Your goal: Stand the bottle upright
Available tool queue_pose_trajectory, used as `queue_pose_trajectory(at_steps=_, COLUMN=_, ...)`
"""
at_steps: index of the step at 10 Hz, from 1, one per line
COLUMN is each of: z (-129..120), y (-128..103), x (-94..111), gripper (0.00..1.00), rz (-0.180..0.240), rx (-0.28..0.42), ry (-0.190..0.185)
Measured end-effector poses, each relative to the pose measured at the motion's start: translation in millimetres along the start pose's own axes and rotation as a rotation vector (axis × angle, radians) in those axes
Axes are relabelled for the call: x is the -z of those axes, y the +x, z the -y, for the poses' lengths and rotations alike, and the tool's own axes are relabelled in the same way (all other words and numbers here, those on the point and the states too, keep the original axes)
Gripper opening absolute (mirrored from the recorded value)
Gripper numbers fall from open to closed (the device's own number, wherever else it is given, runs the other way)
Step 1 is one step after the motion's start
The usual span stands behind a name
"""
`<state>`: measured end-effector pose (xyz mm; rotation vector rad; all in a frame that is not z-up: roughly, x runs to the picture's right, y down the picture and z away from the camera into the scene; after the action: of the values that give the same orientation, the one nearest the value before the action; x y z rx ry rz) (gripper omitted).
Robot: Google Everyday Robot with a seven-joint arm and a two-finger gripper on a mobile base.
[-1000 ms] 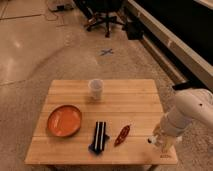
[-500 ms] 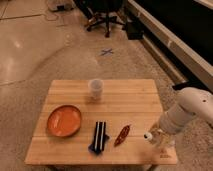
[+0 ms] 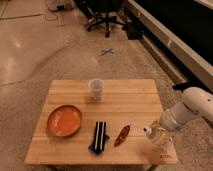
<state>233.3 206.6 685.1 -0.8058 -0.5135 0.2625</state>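
Note:
The bottle (image 3: pixel 152 134) is a small whitish-clear shape near the front right corner of the wooden table (image 3: pixel 125 102). Its small pale cap end points left, and it looks tilted rather than upright. My gripper (image 3: pixel 161 134) is at the end of the white arm (image 3: pixel 192 111), which reaches in from the right. It is right at the bottle and covers part of it. It holds the bottle.
A translucent plastic cup (image 3: pixel 95 89) stands at the table's back middle. An orange plate (image 3: pixel 64 120) lies front left. A dark striped item (image 3: pixel 100 136) and a small red-brown pointed object (image 3: pixel 122 135) lie front centre. An office chair (image 3: pixel 106 15) stands on the floor behind.
My arm has moved a little right, and my gripper has tilted and moved back over the table's front right corner. The bottle's pale end has shifted back with the gripper.

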Motion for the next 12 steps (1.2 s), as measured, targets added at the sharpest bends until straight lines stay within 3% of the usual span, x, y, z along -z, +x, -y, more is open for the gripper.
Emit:
queue_pose_trajectory(at_steps=3, z=10, y=6, x=6, gripper=0.0, rz=0.053, rx=-0.129, ry=0.075)
queue_pose_trajectory(at_steps=5, z=17, y=5, x=12, gripper=0.0, rz=0.124, rx=-0.19, ry=0.144)
queue_pose_trajectory(at_steps=6, z=20, y=3, x=15, gripper=0.0, rz=0.153, rx=-0.202, ry=0.175)
queue_pose_trajectory(at_steps=9, z=31, y=1, x=35, gripper=0.0, rz=0.272, rx=-0.218, ry=0.325)
queue_pose_trajectory(at_steps=12, z=30, y=4, x=42, gripper=0.0, rz=0.362, rx=-0.224, ry=0.401)
